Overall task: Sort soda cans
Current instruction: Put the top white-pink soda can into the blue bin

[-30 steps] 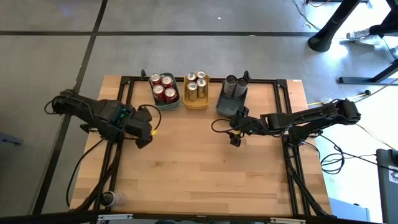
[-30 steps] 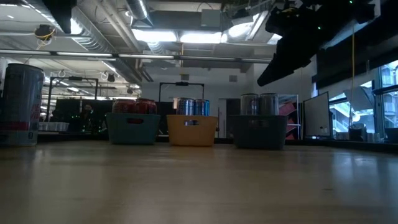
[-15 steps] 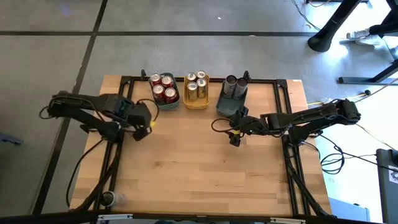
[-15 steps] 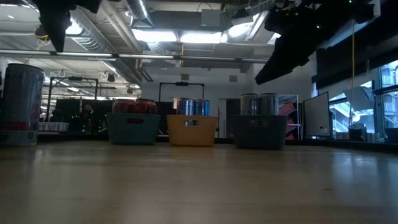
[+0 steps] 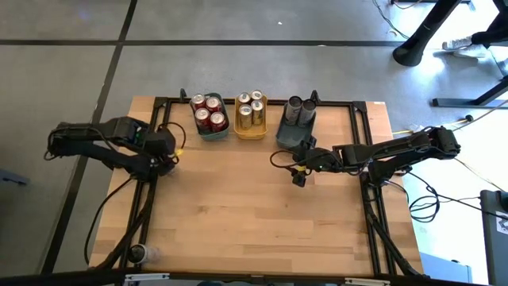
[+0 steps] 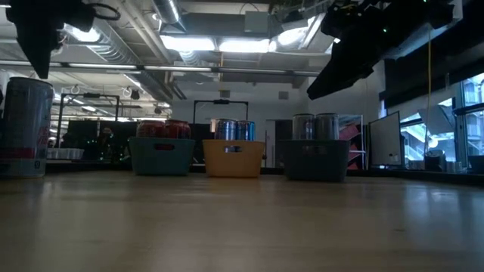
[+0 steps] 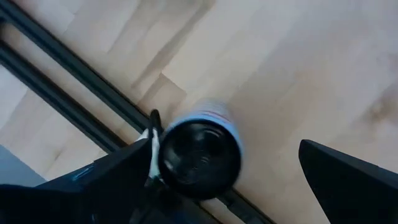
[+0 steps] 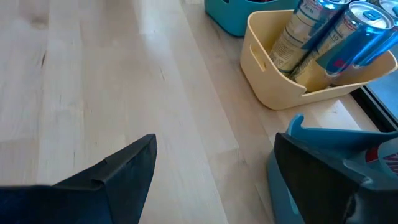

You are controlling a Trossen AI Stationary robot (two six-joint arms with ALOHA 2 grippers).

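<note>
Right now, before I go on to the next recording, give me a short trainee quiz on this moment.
1. How many red cans stand in the teal tray?
2. True or false: the right gripper holds a can.
3. Where on the table is the loose can? A: the middle. B: the near left corner. C: against the yellow tray.
Key: 1 four; 2 false, its fingers are open and empty; 3 B.

4 red cans (image 5: 209, 112), 4 blue (image 5: 250, 108), 3 trays (image 5: 252, 133)
</note>
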